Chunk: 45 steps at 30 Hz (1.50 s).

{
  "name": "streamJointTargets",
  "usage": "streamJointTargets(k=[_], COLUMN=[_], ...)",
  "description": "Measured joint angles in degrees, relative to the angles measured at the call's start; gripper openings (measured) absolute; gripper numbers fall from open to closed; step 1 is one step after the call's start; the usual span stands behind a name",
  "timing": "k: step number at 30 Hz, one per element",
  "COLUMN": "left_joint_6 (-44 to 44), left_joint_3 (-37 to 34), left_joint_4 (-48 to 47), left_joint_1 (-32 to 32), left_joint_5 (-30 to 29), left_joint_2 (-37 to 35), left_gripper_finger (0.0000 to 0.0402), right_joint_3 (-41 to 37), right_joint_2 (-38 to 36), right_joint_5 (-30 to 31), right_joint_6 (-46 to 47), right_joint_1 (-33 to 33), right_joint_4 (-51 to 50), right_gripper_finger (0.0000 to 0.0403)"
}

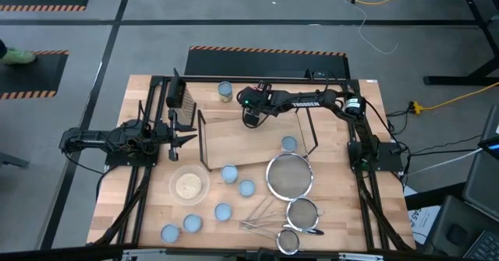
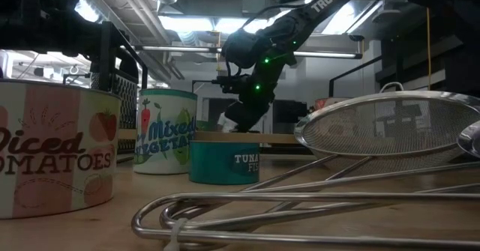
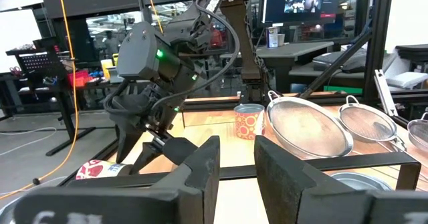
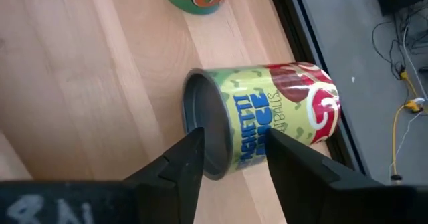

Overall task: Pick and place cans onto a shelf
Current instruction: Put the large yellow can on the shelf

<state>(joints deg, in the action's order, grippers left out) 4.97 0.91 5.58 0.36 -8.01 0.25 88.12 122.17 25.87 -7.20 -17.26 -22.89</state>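
Note:
A can [image 4: 267, 117] with a yellow, green and red label lies on its side on light wood by the far edge of the shelf [image 1: 249, 148]. My right gripper [image 4: 234, 144] is open and slants down over the can's grey lid end; in the high view the gripper [image 1: 249, 121] hides the can. One can [image 1: 289, 143] stands on the shelf and another [image 1: 225, 89] stands beyond the shelf, near the table's far edge. Several cans [image 1: 229, 173] stand on the table in front of it. My left gripper [image 3: 235, 158] waits open at the table's left [image 1: 183, 140], holding nothing. My right gripper has one finger [image 4: 190, 154] in front of the can's grey lid end [image 4: 204, 127] and the other [image 4: 284, 154] in front of its labelled side wall. It comes slanting down from the far right. I cannot tell whether either finger touches the can.
A dark box grater [image 1: 181, 97] stands at the far left. A clear bowl of pale grains [image 1: 189, 185] sits near the loose cans. Three wire-mesh strainers [image 1: 290, 175] lie at the near right, their long handles reaching toward the cans. Black wire frames [image 1: 203, 136] stand at the shelf's short ends.

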Motion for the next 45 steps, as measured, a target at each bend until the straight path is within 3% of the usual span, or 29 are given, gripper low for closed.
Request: streamJointTargets(k=[21,29,45], left_joint_6=[0.0,0.0,0.0], left_joint_3=[0.0,0.0,0.0], left_joint_4=[0.0,0.0,-0.1], left_joint_1=[0.0,0.0,0.0], left_joint_5=[0.0,0.0,0.0], left_joint_2=[0.0,0.0,0.0], left_gripper_finger=[0.0086,0.0086,0.0086], right_joint_3=[-0.3,-0.3,-0.3], right_joint_2=[0.0,0.0,0.0], right_joint_5=[-2.3,-5.0,-7.0], right_joint_6=[1.5,-3.5,-0.6], right_joint_1=[-1.8,-1.8,-2.5], right_joint_4=[-1.4,-3.4,-2.1], right_gripper_finger=[0.0161,0.0161,0.0152])
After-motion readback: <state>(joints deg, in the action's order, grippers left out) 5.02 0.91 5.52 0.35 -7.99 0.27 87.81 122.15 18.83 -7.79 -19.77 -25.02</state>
